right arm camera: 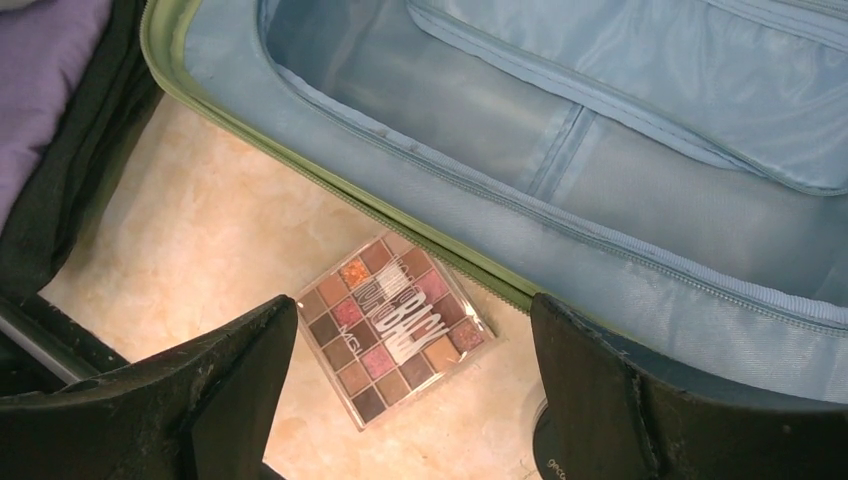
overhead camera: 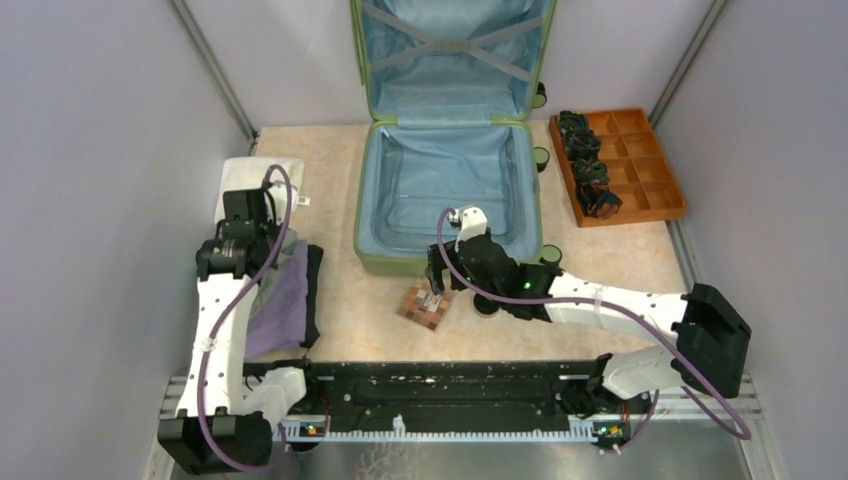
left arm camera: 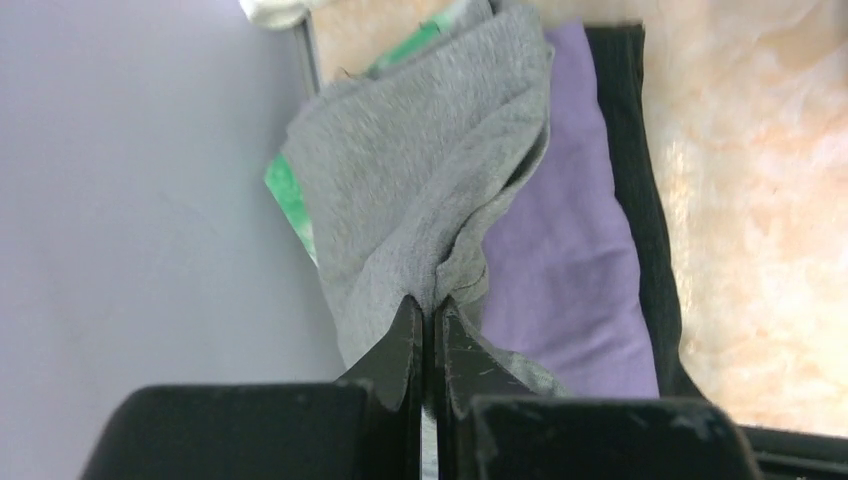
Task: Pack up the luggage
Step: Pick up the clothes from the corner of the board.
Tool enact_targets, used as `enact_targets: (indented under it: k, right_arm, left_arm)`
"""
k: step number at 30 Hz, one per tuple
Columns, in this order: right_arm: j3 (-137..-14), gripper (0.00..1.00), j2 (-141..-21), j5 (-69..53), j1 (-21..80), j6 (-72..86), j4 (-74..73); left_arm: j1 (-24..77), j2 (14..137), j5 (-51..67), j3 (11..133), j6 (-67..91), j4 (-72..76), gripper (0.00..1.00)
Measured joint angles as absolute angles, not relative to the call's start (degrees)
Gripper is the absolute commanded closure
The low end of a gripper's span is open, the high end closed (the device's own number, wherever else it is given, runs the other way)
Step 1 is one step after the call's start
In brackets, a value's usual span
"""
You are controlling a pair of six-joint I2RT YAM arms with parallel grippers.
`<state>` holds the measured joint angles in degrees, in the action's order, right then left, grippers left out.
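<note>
Top external: luggage [overhead camera: 440,180] lies open, long axis pointing away from arms, lid cropped; left tool [left arm camera: 427,306] pinches grey cloth [left arm camera: 420,180], right tool [right arm camera: 412,312] spread.

Left arm [overhead camera: 212,320] jaws pinched together, right arm [overhead camera: 610,300] jaws spread.

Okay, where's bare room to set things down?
Roomiest: the luggage, lower half bare lining. Bare table between it and the clothes pile, and in front of the orange tray. Crowded: palette under the right gripper; left gripper pinching grey cloth at the pile.
</note>
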<state>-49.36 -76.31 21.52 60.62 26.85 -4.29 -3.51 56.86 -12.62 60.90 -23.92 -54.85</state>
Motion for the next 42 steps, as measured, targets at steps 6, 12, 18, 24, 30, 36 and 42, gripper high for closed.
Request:
enact_targets:
  k: [6,12,18,24,30,36,42]
  right_arm:
    - [-49.7,0.13,-76.0,18.5,60.6,27.6,-3.9]
    - [-53.6,0.05,-81.3,8.7,60.8,32.3,1.8]
    - [-58.2,0.01,-92.7,-5.6,62.1,44.0,19.6]
    - [-63.7,0.01,-105.3,-14.9,64.8,52.4,34.1]
    - [-74.0,0.01,-113.5,-20.4,67.6,52.7,37.3]
    - [-81.7,0.01,-121.7,-21.3,68.1,52.4,39.1]
    - [-84.9,0.01,-126.2,-18.8,68.2,51.1,36.9]
  left_arm:
    - [-3.5,56.0,-11.7,62.3,-23.8,-53.9,1.0]
    - [-3.5,52.6,-10.5,56.9,-24.3,-55.2,1.0]
    - [-3.5,48.9,-5.2,55.9,-24.0,-56.4,1.0]
    - [-3.5,49.1,-3.1,55.9,-24.0,-56.7,1.0]
    - [-3.5,49.0,-0.3,55.8,-25.2,-57.1,1.0]
    - [-3.5,49.1,1.4,55.5,-26.2,-57.3,1.0]
    - [-3.5,50.3,2.2,55.5,-27.0,-57.3,1.0]
